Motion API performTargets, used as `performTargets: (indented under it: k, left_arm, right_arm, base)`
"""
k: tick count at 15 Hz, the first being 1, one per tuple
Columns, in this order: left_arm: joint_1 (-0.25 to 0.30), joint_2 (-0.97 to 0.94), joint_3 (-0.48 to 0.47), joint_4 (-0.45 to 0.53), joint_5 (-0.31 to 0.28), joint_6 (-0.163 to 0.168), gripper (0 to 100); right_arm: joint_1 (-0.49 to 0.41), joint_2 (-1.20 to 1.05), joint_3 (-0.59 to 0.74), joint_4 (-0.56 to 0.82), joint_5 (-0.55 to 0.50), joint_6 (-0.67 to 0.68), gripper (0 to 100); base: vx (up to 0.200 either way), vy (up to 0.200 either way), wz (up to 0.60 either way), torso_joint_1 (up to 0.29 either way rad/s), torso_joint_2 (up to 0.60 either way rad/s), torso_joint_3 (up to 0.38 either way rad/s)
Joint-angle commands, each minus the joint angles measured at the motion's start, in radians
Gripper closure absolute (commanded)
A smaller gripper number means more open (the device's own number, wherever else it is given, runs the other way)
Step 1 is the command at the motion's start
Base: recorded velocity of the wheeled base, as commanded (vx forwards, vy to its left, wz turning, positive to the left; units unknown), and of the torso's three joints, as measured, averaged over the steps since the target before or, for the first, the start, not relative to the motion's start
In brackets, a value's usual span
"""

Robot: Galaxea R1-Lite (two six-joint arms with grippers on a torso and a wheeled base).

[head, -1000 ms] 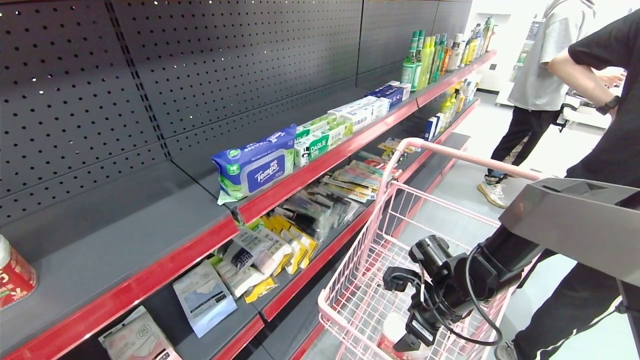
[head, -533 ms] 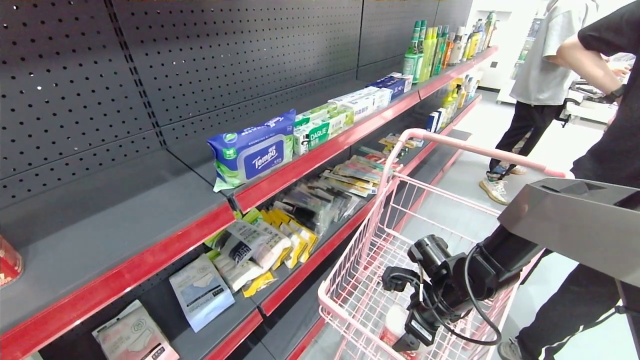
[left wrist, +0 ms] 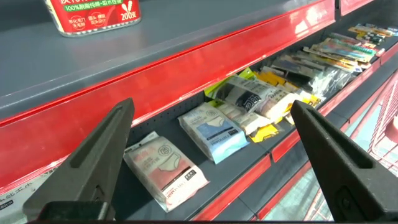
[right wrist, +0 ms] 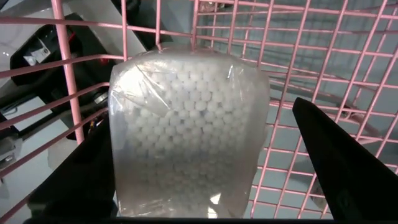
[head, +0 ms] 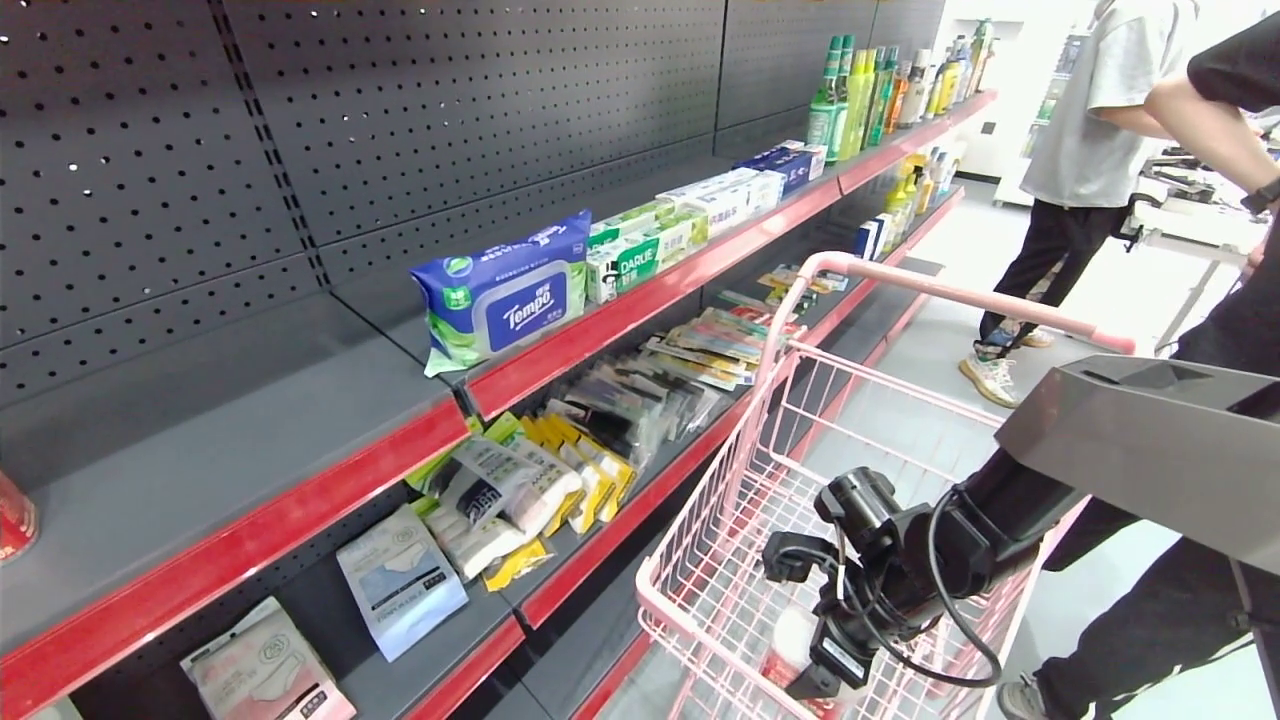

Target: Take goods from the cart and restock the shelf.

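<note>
Shop aisle, dark shelf [head: 200,400]: right gripper [right wrist: 199,180] still open over clear pack [right wrist: 189,124] in pink cart [head: 940,300], ungrasped; left gripper [left wrist: 211,155] open.

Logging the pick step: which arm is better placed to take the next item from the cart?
Right. The right pincer hangs open inside the cart, astride the clear pack; the left pincer sits at the shelf.

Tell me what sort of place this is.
Most likely a shop aisle, in a supermarket or drugstore. Long pegboard-backed shelves with red edges are stocked with toothpaste boxes and bottles, and a pink wire shopping cart stands in front of them.
</note>
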Motion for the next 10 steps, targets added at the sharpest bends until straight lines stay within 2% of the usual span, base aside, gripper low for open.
performTargets:
  k: [1, 8, 9, 10]
  left_arm:
    - [0.001, 0.001, 0.0, 0.0, 0.0, 0.0, 0]
    - [0.0, 0.001, 0.002, 0.0, 0.0, 0.0, 0]
    - [0.0, 0.001, 0.0, 0.0, 0.0, 0.0, 0]
    - [0.001, 0.001, 0.0, 0.0, 0.0, 0.0, 0]
  right_arm:
    - [0.001, 0.001, 0.0, -0.001, -0.005, -0.002, 0]
    - [0.007, 0.001, 0.009, -0.002, -0.008, -0.002, 0]
    - [0.008, 0.001, 0.012, -0.004, -0.006, -0.002, 100]
    - [0.011, 0.002, 0.017, -0.021, -0.008, -0.002, 100]
  base:
    - [0.0, 0.0, 0.0, 0.0, 0.0, 0.0]
    - [0.0, 0.0, 0.0, 0.0, 0.0, 0.0]
    - [0.0, 0.0, 0.0, 0.0, 0.0, 0.0]
    - [0.0, 0.0, 0.0, 0.0, 0.0, 0.0]
